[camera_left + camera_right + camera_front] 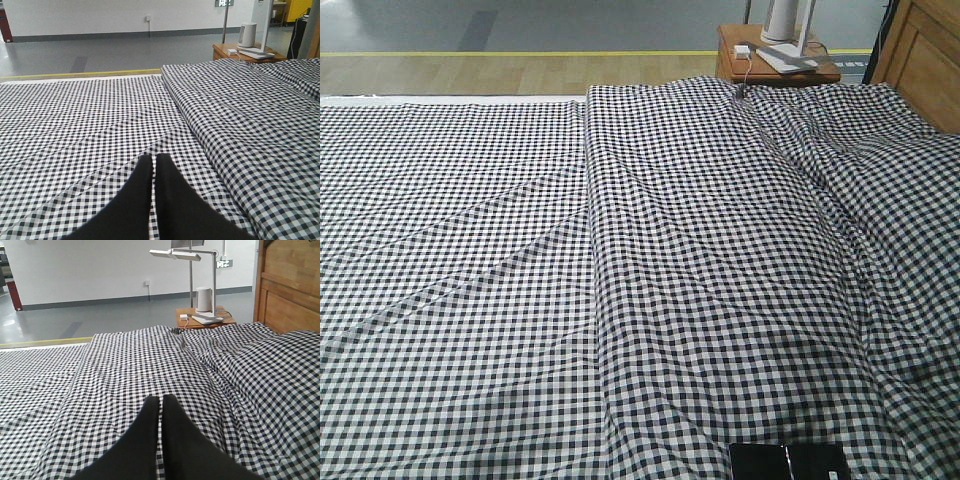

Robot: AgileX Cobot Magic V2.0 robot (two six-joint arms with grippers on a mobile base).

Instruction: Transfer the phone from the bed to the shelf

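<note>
Phone [788, 462]: flat on the bed [620, 250], at its near edge.
Left gripper [154, 160]: fingers pressed together, holding nothing, above the sheet.
Right gripper [161, 400]: likewise closed and empty.

Left end effector [154, 157] and right end effector [160, 399] have black tapered fingers [132, 205].

Front view. Bed [520, 300] covered by a black-and-white gingham sheet [720, 230], creased, with a long fold running front to back near centre. Phone [788, 462] lies flat on the sheet at the lower frame edge, partly cropped. Upper right: wooden headboard [925, 60]; wooden bedside table [730, 62] bearing a white lamp base [786, 60] and a small white adapter [743, 50].
</note>
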